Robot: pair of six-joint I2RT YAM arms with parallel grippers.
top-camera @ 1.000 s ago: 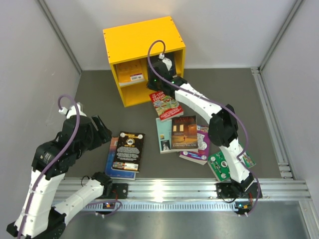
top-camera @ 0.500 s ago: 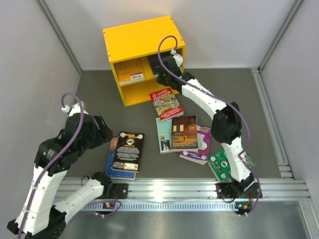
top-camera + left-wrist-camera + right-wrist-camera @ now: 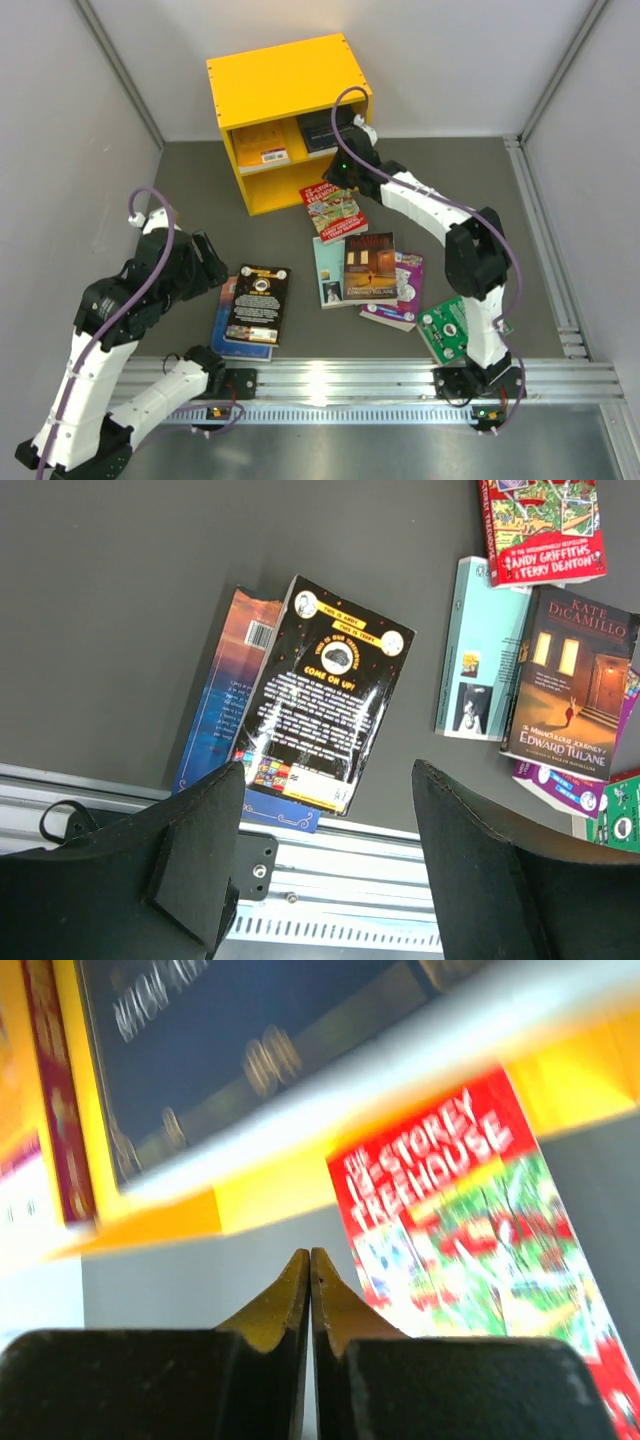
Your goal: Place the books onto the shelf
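Yellow shelf [image 3: 285, 75] at the far side, a dark book [image 3: 322, 128] and a yellow book [image 3: 262, 145] in its upper compartment. The rest lie on the table [image 3: 200, 190]: the red-and-white book [image 3: 333, 210] just near of the shelf, the black book [image 3: 320, 705] on a blue book [image 3: 225, 680] at left. Right gripper [image 3: 309, 1255], jaws pressed together and empty, sits at the shelf front. Left gripper [image 3: 328, 767], jaws spread with nothing between them, hovers over the black book. Advice: spread the right jaws before descending, then pinch the red-and-white book by one edge.

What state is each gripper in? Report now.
Left gripper: open, holding nothing.
Right gripper: shut, holding nothing.
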